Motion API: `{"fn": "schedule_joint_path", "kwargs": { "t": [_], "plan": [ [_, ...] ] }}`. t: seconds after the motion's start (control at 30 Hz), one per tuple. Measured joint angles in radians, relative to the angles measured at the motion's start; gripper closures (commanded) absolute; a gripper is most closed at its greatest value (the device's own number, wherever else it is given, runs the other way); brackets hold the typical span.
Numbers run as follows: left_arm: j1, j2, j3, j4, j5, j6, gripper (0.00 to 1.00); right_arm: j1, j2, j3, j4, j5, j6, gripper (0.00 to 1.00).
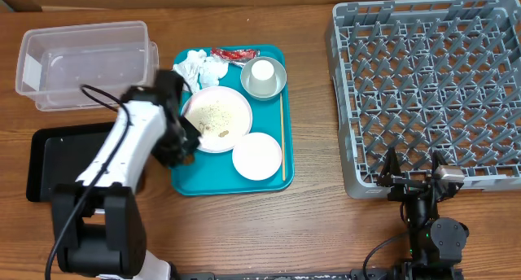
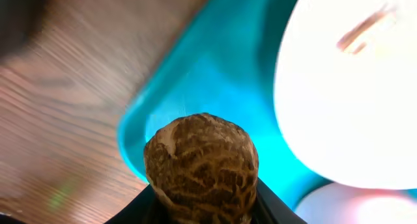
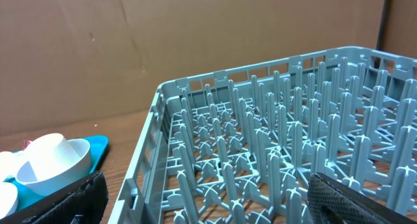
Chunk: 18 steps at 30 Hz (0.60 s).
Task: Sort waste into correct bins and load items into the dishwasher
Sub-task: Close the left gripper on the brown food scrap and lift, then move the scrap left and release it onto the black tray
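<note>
My left gripper (image 1: 182,142) (image 2: 202,208) is shut on a brown food lump (image 2: 202,164), held over the left edge of the teal tray (image 2: 221,74). Beside it lies the large white plate (image 1: 216,117) (image 2: 352,87) with brown crumbs on it. On the tray are also a smaller dish (image 1: 257,155), a grey bowl (image 1: 277,83) holding a white cup (image 1: 262,72), crumpled napkins (image 1: 199,66), a red wrapper (image 1: 232,54) and a wooden stick (image 1: 282,137). My right gripper (image 1: 415,178) (image 3: 208,198) stands open at the near edge of the grey dish rack (image 1: 431,93) (image 3: 273,152).
A clear plastic tub (image 1: 85,64) sits at the back left, and a black tray (image 1: 57,162) lies in front of it, partly under my left arm. Bare wooden table lies between the teal tray and the rack.
</note>
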Motion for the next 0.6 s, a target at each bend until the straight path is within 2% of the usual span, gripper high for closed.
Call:
{"fn": "schedule_joint_path", "kwargs": {
  "t": [0.2, 0.47, 0.6],
  "plan": [
    [0.176, 0.0, 0.112, -0.029, -0.026, 0.042, 0.62, 0.0, 0.0, 0.0, 0.0, 0.0, 0.001, 0.0],
    [0.457, 0.0, 0.122, 0.011, -0.059, 0.056, 0.6, 0.0, 0.0, 0.0, 0.0, 0.0, 0.0, 0.0],
    [0.557, 0.0, 0.095, 0.053, -0.066, 0.061, 0.51, 0.0, 0.0, 0.0, 0.0, 0.0, 0.001, 0.0]
  ]
}}
